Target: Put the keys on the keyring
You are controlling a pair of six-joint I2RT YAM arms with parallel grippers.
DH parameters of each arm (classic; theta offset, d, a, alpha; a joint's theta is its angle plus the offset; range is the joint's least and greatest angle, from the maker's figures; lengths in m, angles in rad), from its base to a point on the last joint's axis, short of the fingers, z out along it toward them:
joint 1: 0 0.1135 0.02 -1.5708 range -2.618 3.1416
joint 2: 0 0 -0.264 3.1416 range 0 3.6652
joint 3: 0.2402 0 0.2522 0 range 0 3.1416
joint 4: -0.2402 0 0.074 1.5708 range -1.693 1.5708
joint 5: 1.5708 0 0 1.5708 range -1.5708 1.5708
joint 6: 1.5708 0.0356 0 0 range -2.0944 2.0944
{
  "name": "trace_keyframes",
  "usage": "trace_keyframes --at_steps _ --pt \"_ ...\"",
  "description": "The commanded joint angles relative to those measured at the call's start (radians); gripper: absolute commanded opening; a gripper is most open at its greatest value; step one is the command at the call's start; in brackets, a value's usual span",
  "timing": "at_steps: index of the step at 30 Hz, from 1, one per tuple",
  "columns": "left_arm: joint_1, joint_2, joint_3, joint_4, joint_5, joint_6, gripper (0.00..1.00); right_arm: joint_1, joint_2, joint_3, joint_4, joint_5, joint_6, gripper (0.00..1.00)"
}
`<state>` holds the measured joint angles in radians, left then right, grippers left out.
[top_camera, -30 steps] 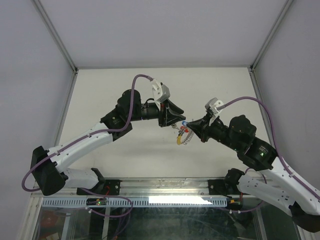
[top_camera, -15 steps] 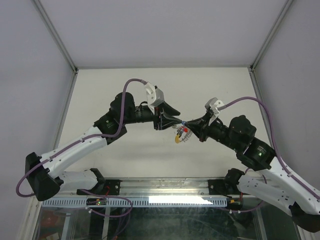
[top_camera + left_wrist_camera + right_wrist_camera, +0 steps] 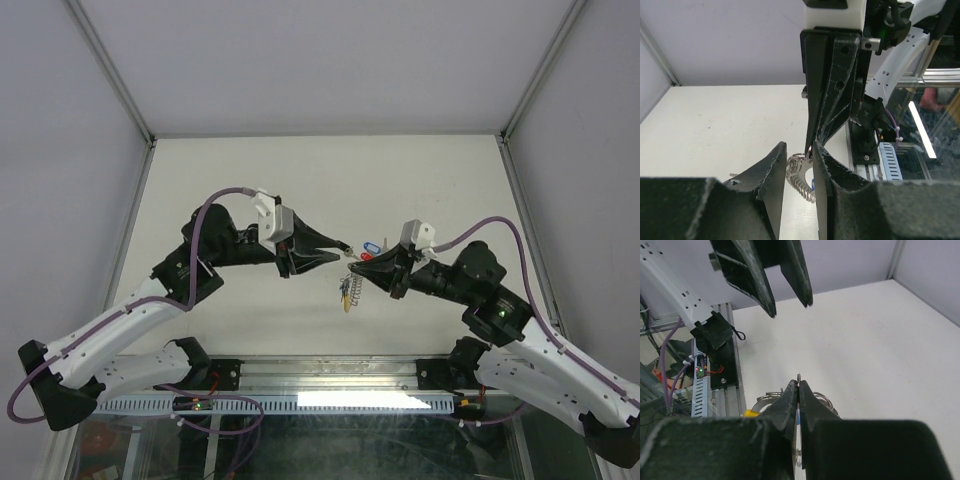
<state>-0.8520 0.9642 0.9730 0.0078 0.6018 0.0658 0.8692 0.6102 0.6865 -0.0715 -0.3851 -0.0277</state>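
Observation:
My right gripper (image 3: 356,267) is shut on a thin silvery edge of the keyring (image 3: 347,290), which hangs below it with its yellow arc (image 3: 345,304) lowest. In the right wrist view the pads (image 3: 790,395) pinch that metal edge, with the ring's loops (image 3: 769,398) behind them. A blue key tag (image 3: 372,245) and a red one (image 3: 363,256) show by the right gripper. My left gripper (image 3: 347,250) is open, and its tips are just short of the right gripper's tip (image 3: 811,145). The silvery coil of the ring (image 3: 799,176) hangs outside the gap of the left gripper (image 3: 800,146).
The white table (image 3: 220,180) has grey walls around it. An aluminium rail (image 3: 330,372) with the arm bases runs along the near edge. Purple cables loop over both arms.
Both grippers have shifted left and toward the near edge together. The left arm has folded back, and the keyring now hangs lower and further left.

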Motion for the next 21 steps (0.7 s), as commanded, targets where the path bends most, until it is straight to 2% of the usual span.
trace_keyframes --at_steps 1,13,21 --pt "-0.009 -0.019 -0.035 0.015 0.095 0.020 0.25 0.002 -0.023 -0.004 0.207 -0.124 -0.014 0.00" --pt "-0.009 -0.089 -0.206 0.162 0.157 -0.089 0.22 0.002 -0.020 -0.051 0.226 -0.206 0.019 0.00" --pt "-0.009 -0.064 -0.207 0.189 0.225 -0.104 0.19 0.002 0.005 -0.039 0.233 -0.239 0.025 0.00"
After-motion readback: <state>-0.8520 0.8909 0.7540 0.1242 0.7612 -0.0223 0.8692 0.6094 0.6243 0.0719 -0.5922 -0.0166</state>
